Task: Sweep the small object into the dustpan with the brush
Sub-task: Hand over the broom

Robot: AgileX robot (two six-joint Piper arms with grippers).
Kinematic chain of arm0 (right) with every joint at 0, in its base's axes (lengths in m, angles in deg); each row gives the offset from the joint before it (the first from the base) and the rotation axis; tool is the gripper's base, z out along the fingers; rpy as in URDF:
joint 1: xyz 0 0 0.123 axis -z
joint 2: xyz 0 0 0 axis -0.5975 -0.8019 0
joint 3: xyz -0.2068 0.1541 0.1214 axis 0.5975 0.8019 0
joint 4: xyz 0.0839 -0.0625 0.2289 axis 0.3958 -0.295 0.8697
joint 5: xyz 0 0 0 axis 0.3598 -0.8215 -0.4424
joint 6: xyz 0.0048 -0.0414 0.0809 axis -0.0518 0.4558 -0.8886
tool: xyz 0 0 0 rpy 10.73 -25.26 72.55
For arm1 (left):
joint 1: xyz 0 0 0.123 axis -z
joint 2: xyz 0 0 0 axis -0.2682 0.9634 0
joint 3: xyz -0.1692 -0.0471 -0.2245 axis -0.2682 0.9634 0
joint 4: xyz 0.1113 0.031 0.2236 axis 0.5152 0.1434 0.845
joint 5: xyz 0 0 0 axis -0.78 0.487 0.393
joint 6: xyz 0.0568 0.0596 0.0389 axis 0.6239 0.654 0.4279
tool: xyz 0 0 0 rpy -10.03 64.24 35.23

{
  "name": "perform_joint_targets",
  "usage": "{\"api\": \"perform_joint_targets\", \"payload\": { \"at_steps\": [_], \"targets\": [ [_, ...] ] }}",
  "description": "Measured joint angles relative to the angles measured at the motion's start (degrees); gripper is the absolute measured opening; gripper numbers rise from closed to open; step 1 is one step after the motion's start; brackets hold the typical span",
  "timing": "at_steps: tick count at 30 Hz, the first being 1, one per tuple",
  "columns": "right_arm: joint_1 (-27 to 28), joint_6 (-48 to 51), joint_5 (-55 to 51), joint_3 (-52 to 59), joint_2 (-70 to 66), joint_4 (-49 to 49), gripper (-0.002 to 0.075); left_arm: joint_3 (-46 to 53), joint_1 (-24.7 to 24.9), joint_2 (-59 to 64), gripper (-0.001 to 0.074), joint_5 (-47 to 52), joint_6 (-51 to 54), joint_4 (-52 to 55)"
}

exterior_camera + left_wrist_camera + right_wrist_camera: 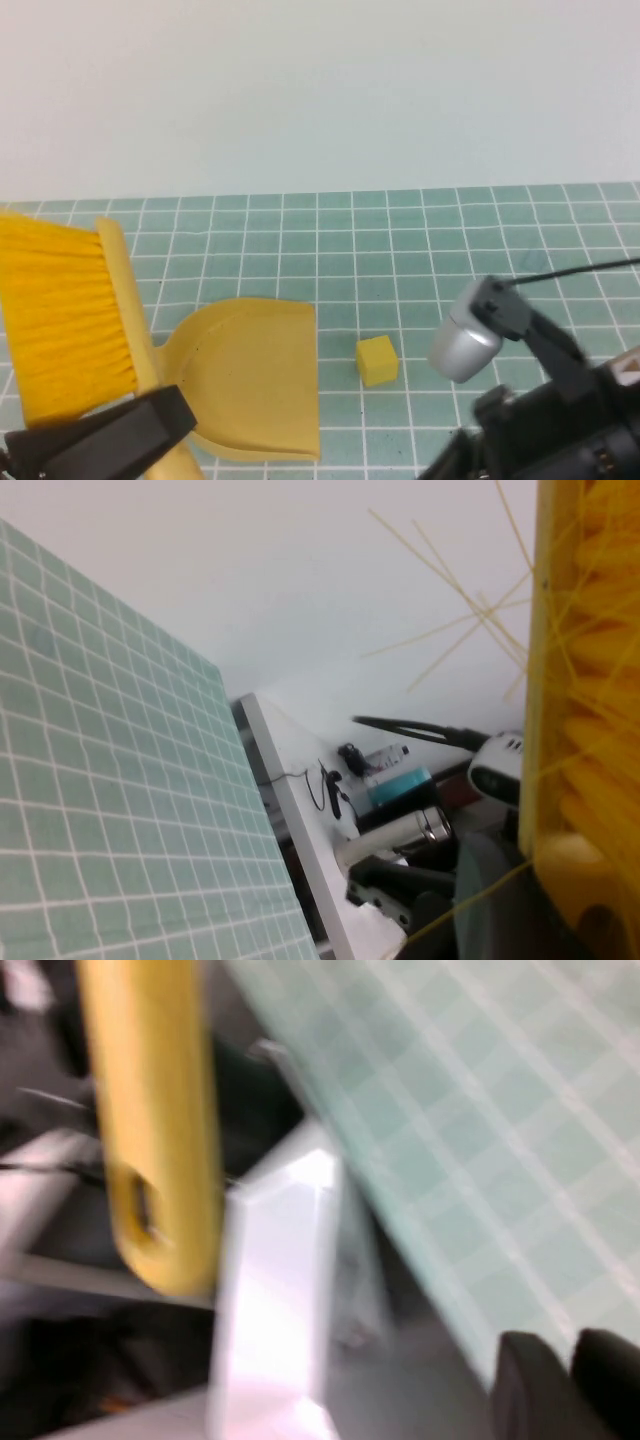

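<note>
left pincer: clenched on the brush, gripping its flat handle just below the head; it sits at the near edge of the worktop.
brush: held off the mat, head above the left pincer and tilted, bright-yellow bristles fanning away from the dustpan; in the left wrist view the tan back and a few stray bristles fill one side.
right pincer: at the near edge on the arm's own side, dark and blurred. It is nearly shut, and nothing shows in its hold.
small object: pale-yellow cube resting flat on the green grid mat, between the two pincers, touched by neither.
dustpan: yellow scoop lying flat just beside the left pincer, with its straight edge facing the cube, near it but apart.
hidden or unclear: the dustpan's handle runs behind the brush head. The right wrist view shows a blurred yellow handle with a hole hanging past the worktop's edge, and it belongs to the brush.
</note>
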Motion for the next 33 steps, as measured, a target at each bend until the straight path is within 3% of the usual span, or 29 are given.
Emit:
{"api": "perform_joint_targets", "payload": {
  "at_steps": [2, 6, 10, 13, 17, 20, 24, 33],
  "targets": [
    [0.0, 8.5, -1.6, 1.3, -1.8, 11.1, 0.0034, 0.0, 0.0, 0.0, 0.0000, 0.0, 0.0, 0.0],
    [0.0, 19.8, -8.4, 1.4, -4.6, 27.6, 0.0006, 0.0, 0.0, 0.0, 0.0000, 0.4, -0.2, 0.0],
    [0.0, 22.9, -13.1, 1.4, -4.7, 32.1, 0.0018, 0.0, 0.0, 0.0, 0.0000, 2.9, -0.2, -0.8],
    [0.0, 23.3, -14.5, 1.4, -5.0, 31.8, 0.0115, 0.0, 0.0, 0.0, 0.0000, 3.3, -0.2, -1.5],
    [0.0, 23.3, -15.1, 1.4, -6.1, 31.8, 0.0398, 0.0, 0.0, 0.0, 0.0000, 4.1, -0.2, -2.9],
    [0.0, 24.1, -15.1, 1.4, -7.0, 32.4, 0.0557, 0.0, 0.0, 0.0, 0.0000, 4.5, -0.1, -3.7],
    [0.0, 24.6, -15.1, 1.4, -8.2, 32.7, 0.0612, 0.0, 0.0, 0.0, 0.0000, 4.6, 0.4, -3.9],
    [0.0, 25.1, -12.9, 1.4, -9.3, 35.9, 0.0624, 0.0, 0.0, 0.0, 0.0000, 4.1, 0.6, -4.0]
  ]
}}
